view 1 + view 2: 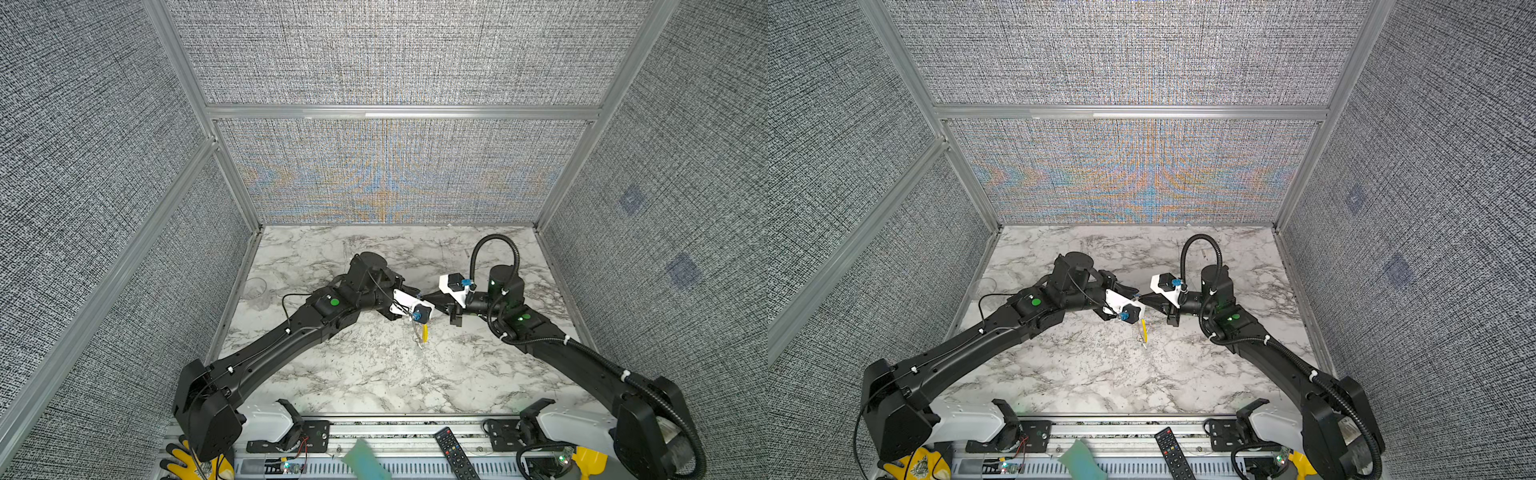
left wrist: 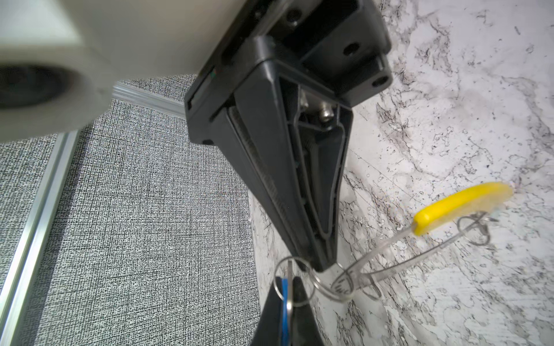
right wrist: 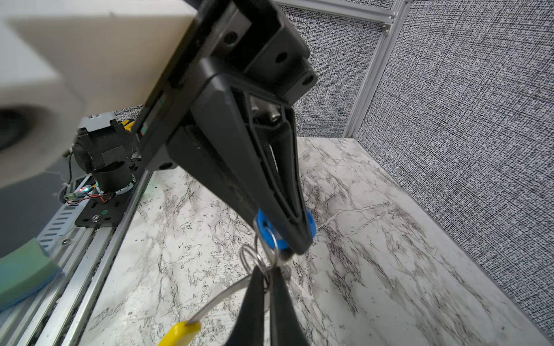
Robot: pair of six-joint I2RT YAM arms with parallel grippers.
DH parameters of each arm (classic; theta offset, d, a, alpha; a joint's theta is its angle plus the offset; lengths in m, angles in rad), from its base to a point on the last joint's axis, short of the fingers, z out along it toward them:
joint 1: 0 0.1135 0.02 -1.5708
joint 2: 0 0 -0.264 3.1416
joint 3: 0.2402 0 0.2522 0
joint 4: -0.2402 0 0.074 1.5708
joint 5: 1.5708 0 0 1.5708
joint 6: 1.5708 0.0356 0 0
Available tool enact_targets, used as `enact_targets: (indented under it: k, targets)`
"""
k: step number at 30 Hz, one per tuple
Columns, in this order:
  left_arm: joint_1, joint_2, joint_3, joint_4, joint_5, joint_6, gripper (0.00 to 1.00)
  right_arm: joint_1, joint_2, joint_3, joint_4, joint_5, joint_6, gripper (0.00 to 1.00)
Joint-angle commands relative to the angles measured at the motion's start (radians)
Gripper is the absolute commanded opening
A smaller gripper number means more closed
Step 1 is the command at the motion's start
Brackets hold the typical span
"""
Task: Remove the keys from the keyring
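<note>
2 grips are holding: right gripper (image 2: 322, 266) pinching the small metal ring (image 3: 250, 257) on the grey-and-yellow loop keyring (image 2: 461, 203), left gripper (image 3: 299, 248) clamping the blue-headed metal key (image 3: 266, 227); try threading it around the coil.

Open tabletop (image 1: 374, 374) around keyring (image 1: 424, 332), cup (image 1: 254, 286) leftward

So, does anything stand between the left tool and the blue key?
Nothing visible does: the left tool is shut on the head of the blue key. The key is threaded on the small metal ring, which the right tool pinches.
</note>
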Motion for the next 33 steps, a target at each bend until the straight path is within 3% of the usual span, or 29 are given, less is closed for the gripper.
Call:
enact_targets:
  k: [1,17,33]
  targets:
    - [-0.003,-0.011,-0.004,0.033,0.014,-0.004,0.0,0.001,0.0,0.002,0.007,-0.022,-0.003,0.03]
    - [-0.002,-0.07,-0.079,0.096,-0.047,-0.006,0.0,-0.001,-0.003,0.002,0.007,-0.012,0.006,0.0]
    - [-0.002,-0.132,-0.18,0.15,-0.079,-0.063,0.0,-0.014,0.017,0.005,0.094,-0.03,0.132,0.0]
